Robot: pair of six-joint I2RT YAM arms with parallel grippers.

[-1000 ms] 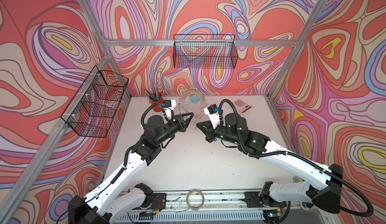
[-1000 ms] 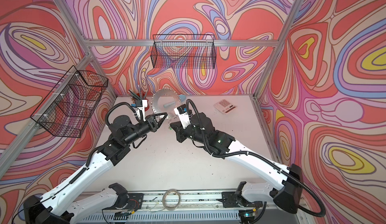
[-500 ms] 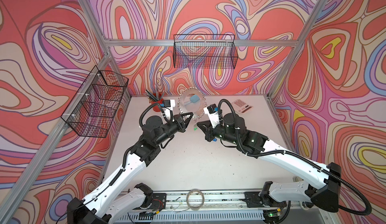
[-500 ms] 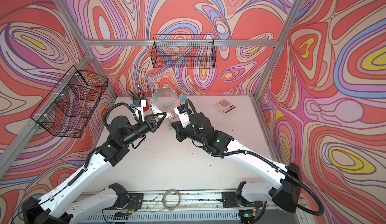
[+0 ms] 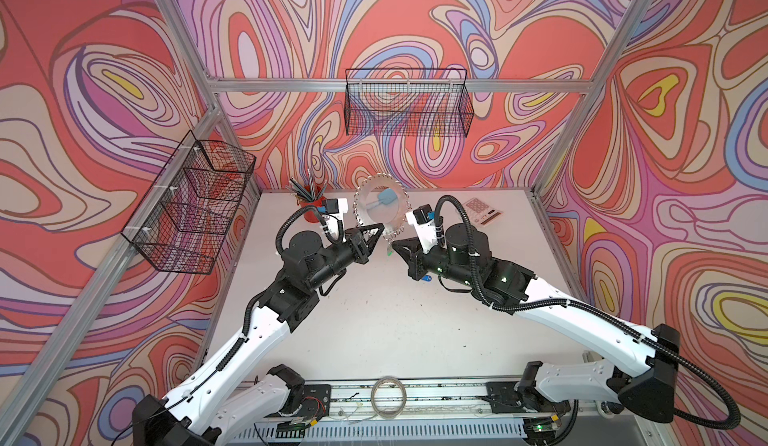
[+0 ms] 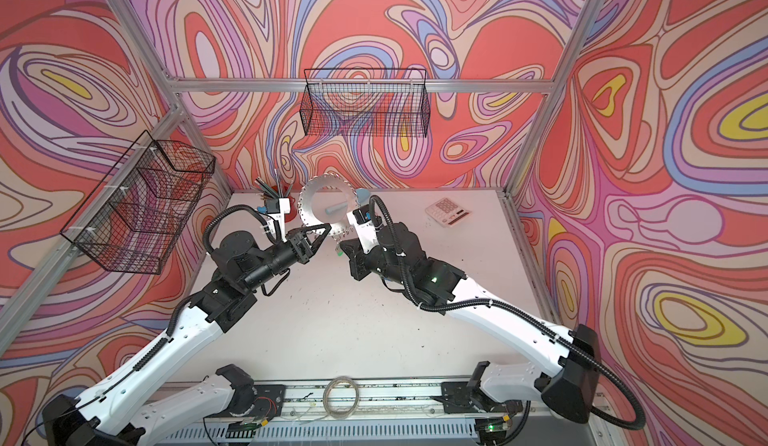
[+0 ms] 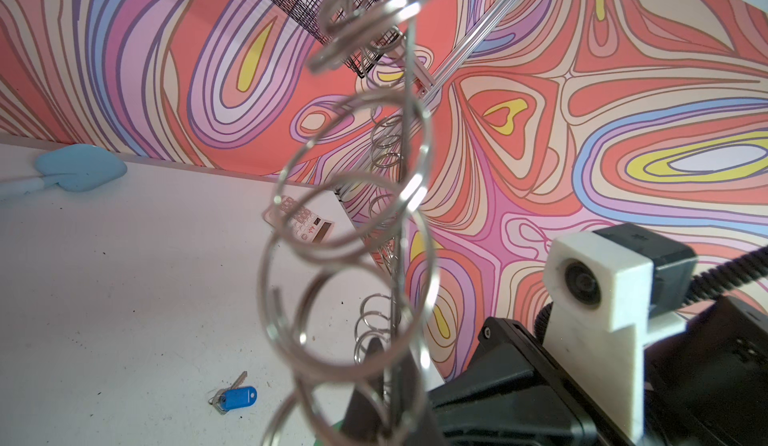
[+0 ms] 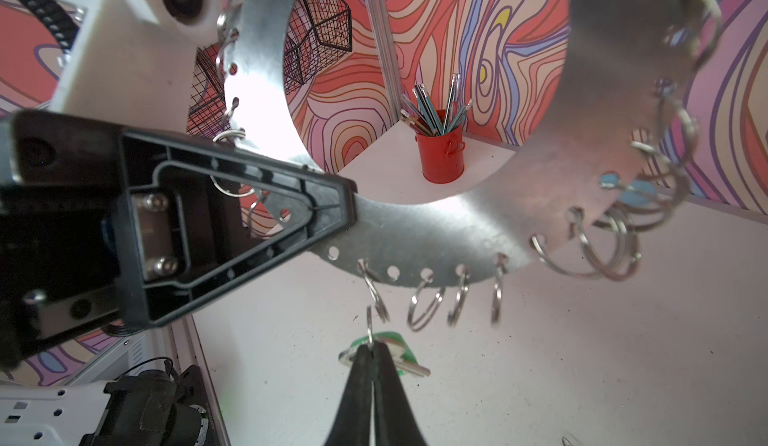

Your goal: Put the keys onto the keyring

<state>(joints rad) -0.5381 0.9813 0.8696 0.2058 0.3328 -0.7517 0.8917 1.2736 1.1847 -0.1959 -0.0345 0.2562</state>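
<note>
My left gripper [image 5: 379, 228] is shut on the lower rim of the keyring [image 5: 360, 209], a grey metal disc fringed with split rings, and holds it upright above the table in both top views [image 6: 305, 203]. The left wrist view shows the keyring [image 7: 401, 198] edge-on. My right gripper [image 8: 371, 350] is shut on the green-tagged key [image 8: 400, 350], pinching it at its small wire ring. That ring stands right under one of the disc's hanging split rings [image 8: 376, 294]; I cannot tell whether they interlock. The blue-tagged key [image 7: 237, 396] lies on the table.
At the back of the table stand a red pencil cup [image 5: 309, 212] and a calculator [image 5: 482, 212], with a pale blue spatula [image 5: 386, 196] lying behind the disc. Wire baskets hang on the left wall [image 5: 189, 203] and back wall [image 5: 409, 107]. A thin plain hoop [image 5: 388, 396] lies on the front rail.
The right gripper with the green-tagged key has stayed close to the keyring's lower rings. The left arm and the disc have stayed put.
</note>
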